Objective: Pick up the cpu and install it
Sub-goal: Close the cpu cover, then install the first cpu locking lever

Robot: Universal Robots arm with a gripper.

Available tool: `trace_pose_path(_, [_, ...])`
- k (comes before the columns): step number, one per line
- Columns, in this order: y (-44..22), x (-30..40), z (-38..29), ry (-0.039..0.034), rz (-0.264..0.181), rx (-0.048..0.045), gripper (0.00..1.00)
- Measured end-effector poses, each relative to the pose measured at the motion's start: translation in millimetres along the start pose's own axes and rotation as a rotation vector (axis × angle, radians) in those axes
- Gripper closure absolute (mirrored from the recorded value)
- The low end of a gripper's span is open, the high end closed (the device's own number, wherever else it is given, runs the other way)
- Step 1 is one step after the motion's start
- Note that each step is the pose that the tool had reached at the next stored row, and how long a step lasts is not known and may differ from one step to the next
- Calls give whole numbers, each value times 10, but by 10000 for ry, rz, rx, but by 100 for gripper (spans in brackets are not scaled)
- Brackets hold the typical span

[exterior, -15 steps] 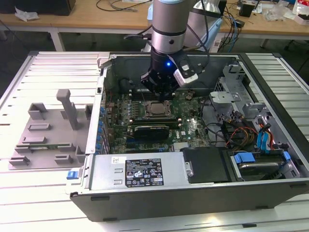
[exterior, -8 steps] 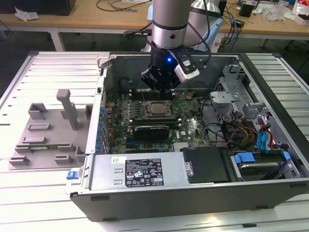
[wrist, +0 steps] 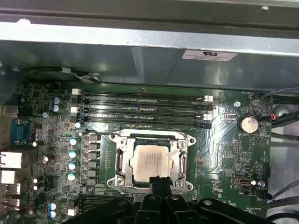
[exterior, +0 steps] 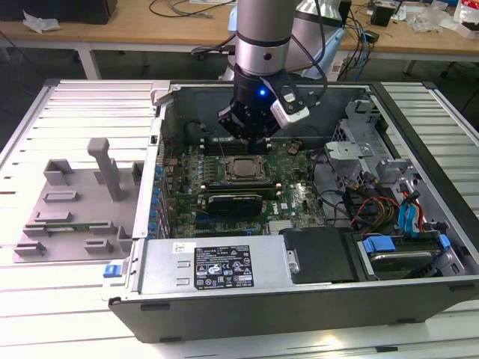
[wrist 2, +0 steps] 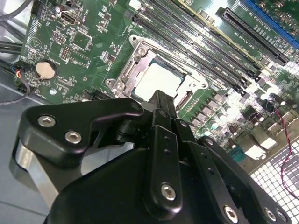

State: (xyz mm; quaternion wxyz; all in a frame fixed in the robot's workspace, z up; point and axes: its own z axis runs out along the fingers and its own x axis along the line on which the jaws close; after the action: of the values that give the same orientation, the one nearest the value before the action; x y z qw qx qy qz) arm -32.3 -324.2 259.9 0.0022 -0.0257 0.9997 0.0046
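Observation:
The cpu (exterior: 243,168) lies flat in the metal socket frame (wrist: 122,161) on the green motherboard inside the open computer case. Both wrist views show its silver top, the cpu (wrist 2: 158,82) bright and the cpu (wrist: 149,163) square in the frame. My gripper (exterior: 258,146) hangs just above the socket's edge. The black fingers are pressed together into one narrow tip, the gripper (wrist 2: 161,96) and gripper (wrist: 158,180) ending at the chip's rim. Nothing is held between them.
A grey plastic fixture tray (exterior: 75,202) lies outside the case at the exterior view's left. Memory slots (wrist: 140,107) run beside the socket. Case walls (exterior: 161,142), a black card (exterior: 236,202), loose cables (exterior: 367,206) and a drive cage (exterior: 408,250) surround the board.

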Motion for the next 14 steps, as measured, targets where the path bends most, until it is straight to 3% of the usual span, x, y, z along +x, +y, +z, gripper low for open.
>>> trace_pose_path(14, [0,0,0,1,-87,0,89])
